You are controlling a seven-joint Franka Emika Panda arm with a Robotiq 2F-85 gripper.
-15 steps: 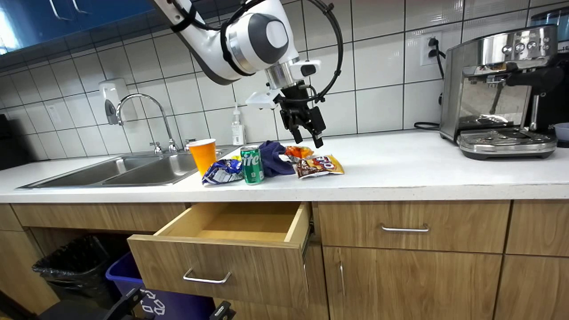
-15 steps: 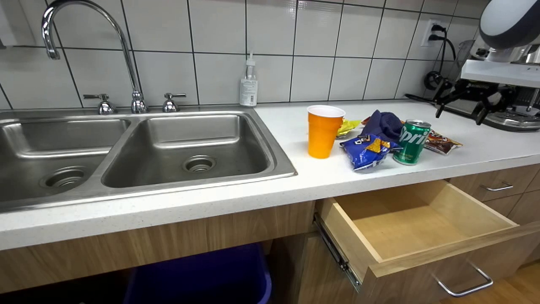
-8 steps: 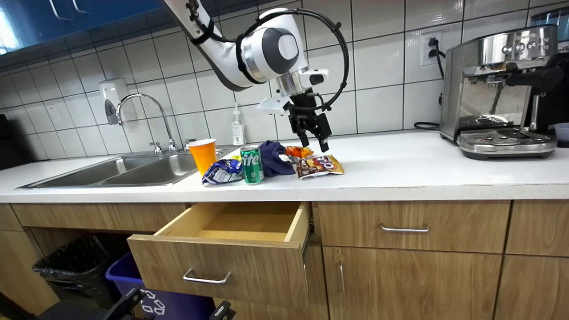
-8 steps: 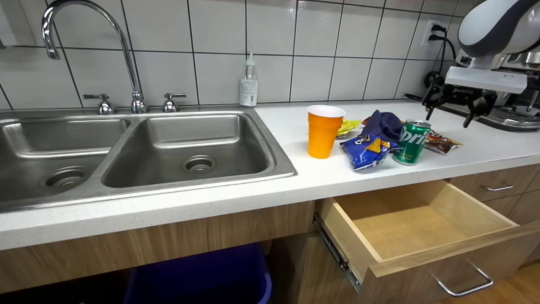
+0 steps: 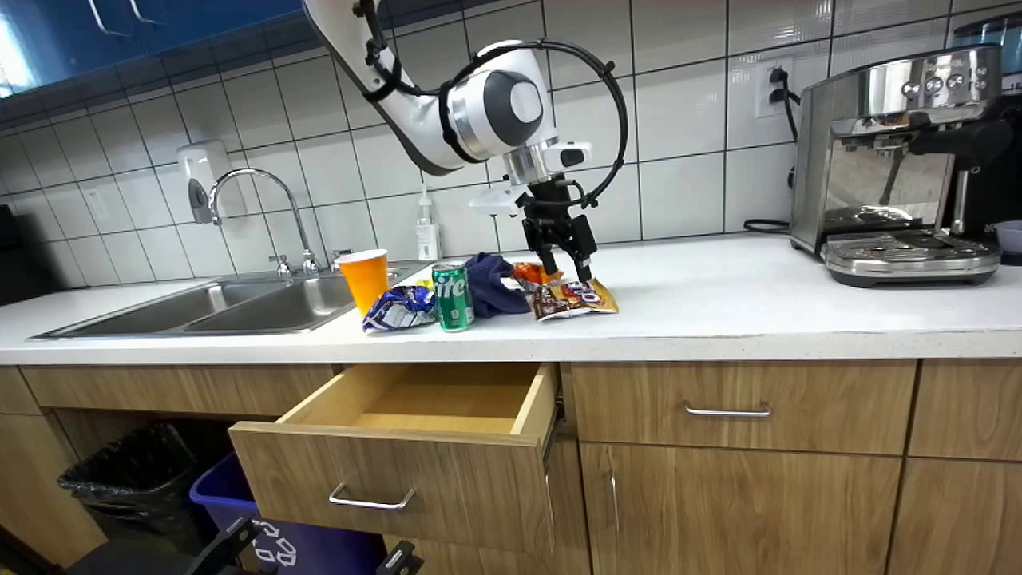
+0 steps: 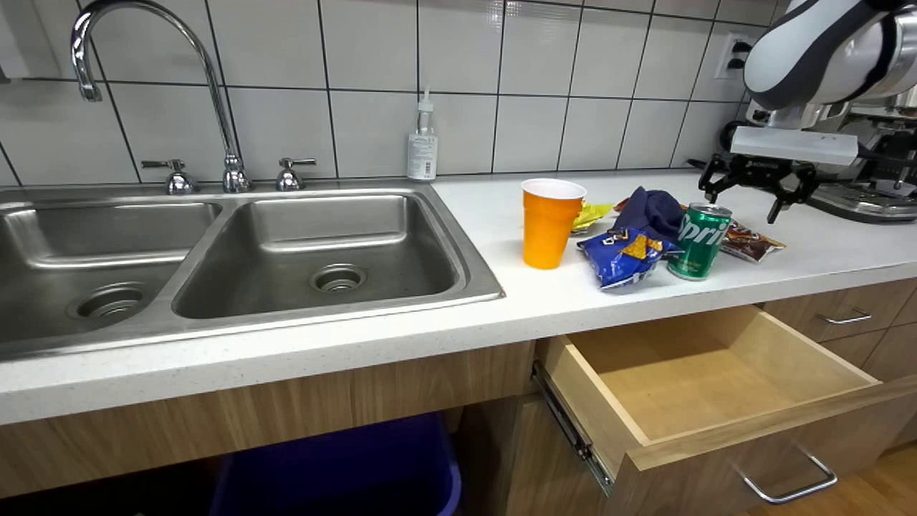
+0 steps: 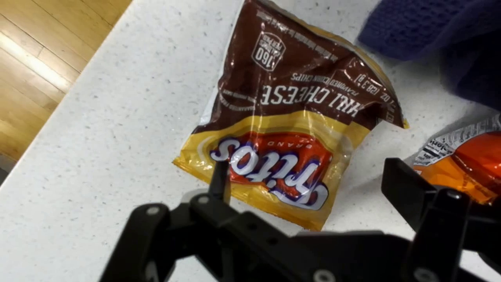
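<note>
Gripper (image 5: 568, 274) spread wide, I had it lower than a second earlier, closer to the Fritos bag (image 7: 287, 117). That bag lay unmoved on the bench (image 5: 718, 303).

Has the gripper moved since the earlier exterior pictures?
Yes: in an exterior view, the gripper has come down, nearer the unmoved Fritos bag.

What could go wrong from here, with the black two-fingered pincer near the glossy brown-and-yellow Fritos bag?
Lowering the open pincer could catch the shiny orange-red snack bag, right beside one finger in the wrist view. The crinkled Fritos bag might slip or crumple if squeezed.
</note>
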